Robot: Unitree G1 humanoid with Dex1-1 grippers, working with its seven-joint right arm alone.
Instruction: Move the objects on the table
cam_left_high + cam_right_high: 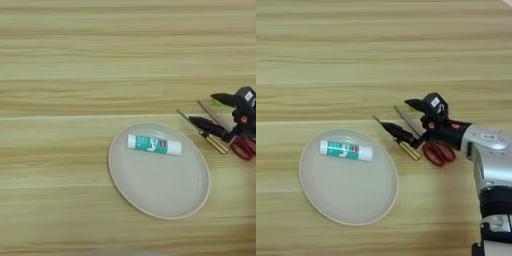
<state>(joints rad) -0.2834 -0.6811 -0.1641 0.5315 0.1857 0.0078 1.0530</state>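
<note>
While the white tube (346, 150) with teal label lies flat inside the beige plate (331, 200) on the tabletop (356, 60), the end effector (401, 120) hovers spread wide over the amber-handled screwdriver (401, 141), red scissors (437, 152) alongside.

Streaked wood-grain table (60, 60), matt pale plate (150, 200) — glossy white tube (154, 144), red plastic-handled metal scissors (431, 145).

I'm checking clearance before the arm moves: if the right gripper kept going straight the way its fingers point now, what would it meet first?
The right gripper points toward picture left. Its lower finger lies right over the screwdriver, so that likely comes first. Farther along sits the plate holding the white tube. Height above the table is unclear.
</note>
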